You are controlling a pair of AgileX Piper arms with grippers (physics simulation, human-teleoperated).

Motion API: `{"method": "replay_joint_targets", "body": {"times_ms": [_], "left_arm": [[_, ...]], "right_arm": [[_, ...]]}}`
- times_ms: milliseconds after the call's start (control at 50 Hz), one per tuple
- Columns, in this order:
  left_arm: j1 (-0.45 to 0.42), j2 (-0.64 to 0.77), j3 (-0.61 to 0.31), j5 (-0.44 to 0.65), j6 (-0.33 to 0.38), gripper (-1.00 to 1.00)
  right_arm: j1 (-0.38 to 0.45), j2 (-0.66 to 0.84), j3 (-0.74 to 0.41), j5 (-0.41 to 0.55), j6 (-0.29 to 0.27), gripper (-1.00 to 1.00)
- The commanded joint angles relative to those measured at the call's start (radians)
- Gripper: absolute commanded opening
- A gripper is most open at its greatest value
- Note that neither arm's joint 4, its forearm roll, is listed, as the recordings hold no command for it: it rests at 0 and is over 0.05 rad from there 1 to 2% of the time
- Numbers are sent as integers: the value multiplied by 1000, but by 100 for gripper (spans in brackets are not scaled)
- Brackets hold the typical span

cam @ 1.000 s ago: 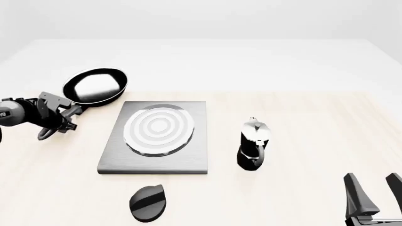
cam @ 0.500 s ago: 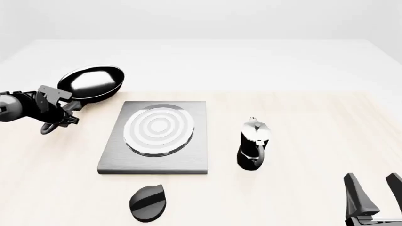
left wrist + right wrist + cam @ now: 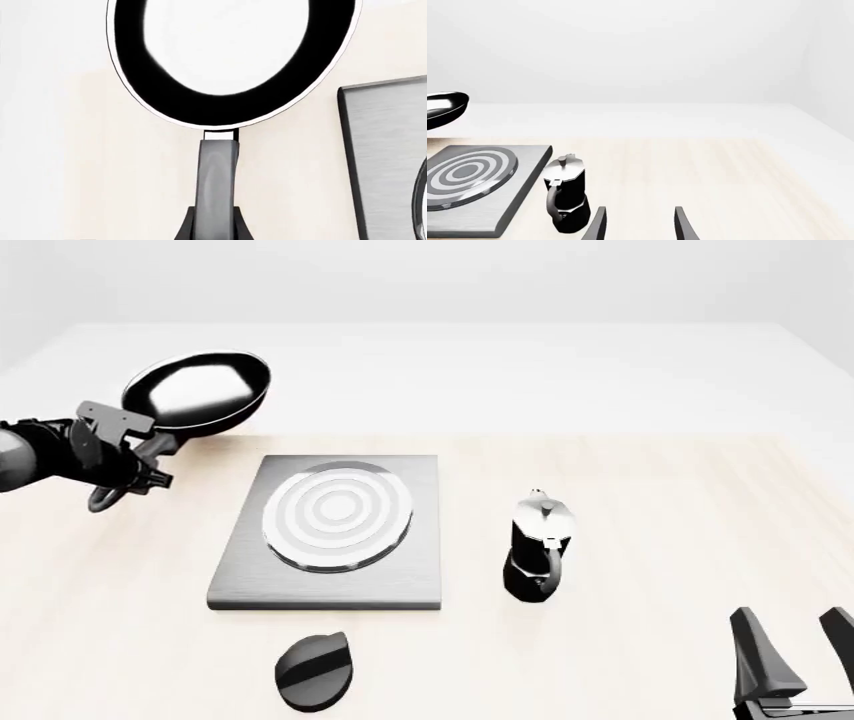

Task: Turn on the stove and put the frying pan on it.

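Our left gripper (image 3: 130, 462) grips the frying pan (image 3: 198, 391) by its handle and has lifted it higher than a second ago, clear of the worktop (image 3: 641, 540), so carrying can begin. The pan hangs just beyond the stove (image 3: 334, 530), to its left. Our right gripper (image 3: 795, 650) waits wide open, the knob (image 3: 312, 670) untouched.

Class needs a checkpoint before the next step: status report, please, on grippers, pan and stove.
Left gripper shut on pan handle, pan held left of stove. Right gripper open, idle. Knob untouched. Moka pot right of stove, not blocking.
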Motion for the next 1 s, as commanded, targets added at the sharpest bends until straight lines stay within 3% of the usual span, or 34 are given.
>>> {"method": "replay_joint_targets", "body": {"times_ms": [20,500,560,620,1000], "left_arm": [[-22,-75,42,-31,21,-100],[-32,-84,55,-32,22,-100],[-45,-111,84,-28,22,-100],[-121,-139,111,7,-17,-100],[-203,-354,337,8,-10,-100]], "right_arm": [[0,0,0,0,0,100],[0,0,0,0,0,100],[0,0,0,0,0,100],[0,0,0,0,0,100],[0,0,0,0,0,100]]}}
